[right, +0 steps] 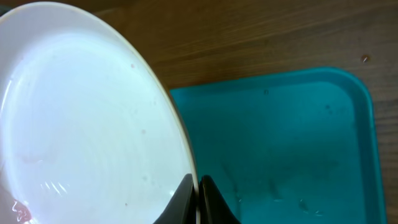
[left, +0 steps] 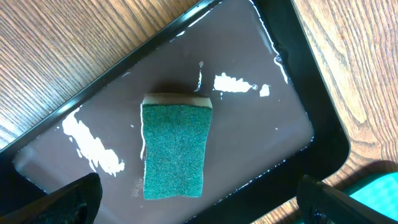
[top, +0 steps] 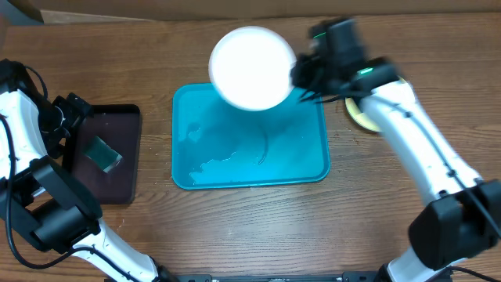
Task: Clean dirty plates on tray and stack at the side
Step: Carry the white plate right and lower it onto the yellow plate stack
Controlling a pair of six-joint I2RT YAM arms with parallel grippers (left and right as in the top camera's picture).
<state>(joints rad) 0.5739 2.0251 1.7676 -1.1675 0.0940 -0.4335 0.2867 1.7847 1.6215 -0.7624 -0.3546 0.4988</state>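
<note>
1. Reviewing right side: found right gripper (right: 198, 186) clamped on rim of white plate (top: 252, 67), held above far edge of turquoise tray (top: 305, 160).
2. Saw water streaks on tray floor.
3. Found left gripper (left: 199, 202) spread wide above green sponge (left: 174, 149) in black tray (left: 261, 124).
4. Noted yellow-green plate (top: 362, 117), possibly a stack, right of tray, mostly hidden under right arm.

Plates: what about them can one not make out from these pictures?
- Yellow-green plate, overhead: the right arm covers most of it; whether others lie under it is hidden.
- White plate, overhead: glare washes out its face; smears unreadable.
- White plate, right wrist view: cut off by the left edge.
</note>
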